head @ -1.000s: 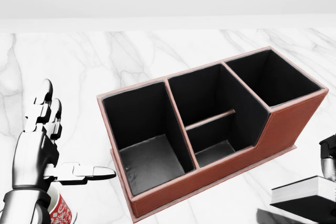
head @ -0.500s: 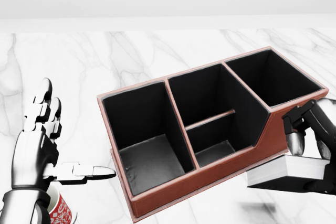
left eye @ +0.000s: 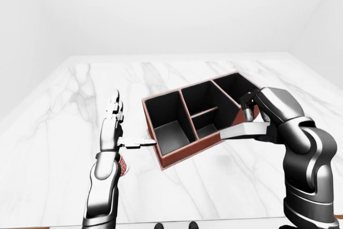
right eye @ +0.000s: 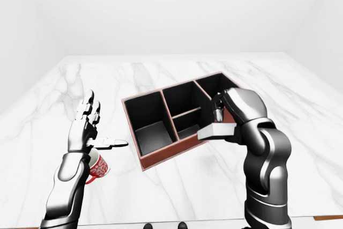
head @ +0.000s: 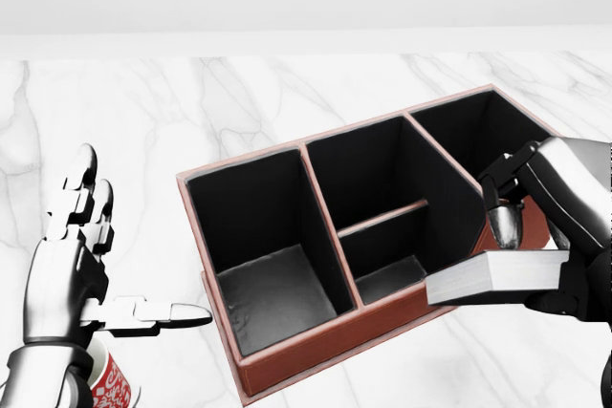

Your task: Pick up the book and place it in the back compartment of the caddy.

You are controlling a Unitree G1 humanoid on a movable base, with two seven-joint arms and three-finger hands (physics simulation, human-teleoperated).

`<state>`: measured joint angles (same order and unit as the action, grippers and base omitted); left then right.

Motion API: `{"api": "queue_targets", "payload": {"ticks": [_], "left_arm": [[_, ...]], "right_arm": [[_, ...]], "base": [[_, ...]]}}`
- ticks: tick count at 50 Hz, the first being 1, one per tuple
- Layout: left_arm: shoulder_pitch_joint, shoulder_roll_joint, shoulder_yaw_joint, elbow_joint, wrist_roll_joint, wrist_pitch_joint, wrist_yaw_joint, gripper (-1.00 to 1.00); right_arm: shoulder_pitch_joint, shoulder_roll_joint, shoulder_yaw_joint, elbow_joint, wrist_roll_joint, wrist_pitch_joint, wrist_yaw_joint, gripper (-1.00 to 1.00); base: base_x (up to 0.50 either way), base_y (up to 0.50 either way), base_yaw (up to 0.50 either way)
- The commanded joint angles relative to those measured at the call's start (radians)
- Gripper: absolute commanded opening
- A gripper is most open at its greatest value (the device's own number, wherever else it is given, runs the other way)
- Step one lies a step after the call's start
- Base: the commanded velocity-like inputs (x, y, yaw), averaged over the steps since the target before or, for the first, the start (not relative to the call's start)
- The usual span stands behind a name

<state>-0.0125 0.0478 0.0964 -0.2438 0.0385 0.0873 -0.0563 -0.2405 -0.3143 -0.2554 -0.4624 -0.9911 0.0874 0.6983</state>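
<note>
Book (head: 495,274): held flat and off the counter, pale page edges facing the camera in the head view; it overlaps the caddy's near right wall at about 4 o'clock from the caddy's middle.
Right hand (head: 535,236): fingers closed round the book, one fingertip (head: 505,226) pressing down on its top cover, the rest wrapping its right end; the book sticks out from the hand toward 9 o'clock.
Caddy (head: 316,351): red-brown walls, black inside, lying slantwise on the counter; one large compartment at the left, a middle one split by a low divider, one more at the upper right, at 1 o'clock from the book.
Left hand (head: 91,265): empty, fingers spread upward and thumb pointing at the caddy, at 9 o'clock from the caddy and apart from it.
Cup (right eye: 98,167): red with white pattern, just below the left hand, partly hidden by the wrist.
Counter (left eye: 64,132): white marble with grey veins.
</note>
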Motion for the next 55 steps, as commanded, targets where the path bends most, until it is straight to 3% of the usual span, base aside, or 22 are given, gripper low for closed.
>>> {"api": "queue_targets", "payload": {"ticks": [1, 55], "left_arm": [[-0.003, 0.0, -0.001, 0.01, 0.002, 0.0, 0.002, 1.0], [-0.002, 0.0, -0.003, 0.006, 0.003, 0.0, 0.002, 1.0]], "right_arm": [[-0.033, 0.008, 0.019, -0.002, -0.037, 0.0, 0.0, -1.0], [-0.098, 0.067, 0.11, -0.008, -0.118, 0.0, 0.0, -1.0]], "base": [[0.0, 0.0, 0.0], [0.0, 0.0, 0.0]]}}
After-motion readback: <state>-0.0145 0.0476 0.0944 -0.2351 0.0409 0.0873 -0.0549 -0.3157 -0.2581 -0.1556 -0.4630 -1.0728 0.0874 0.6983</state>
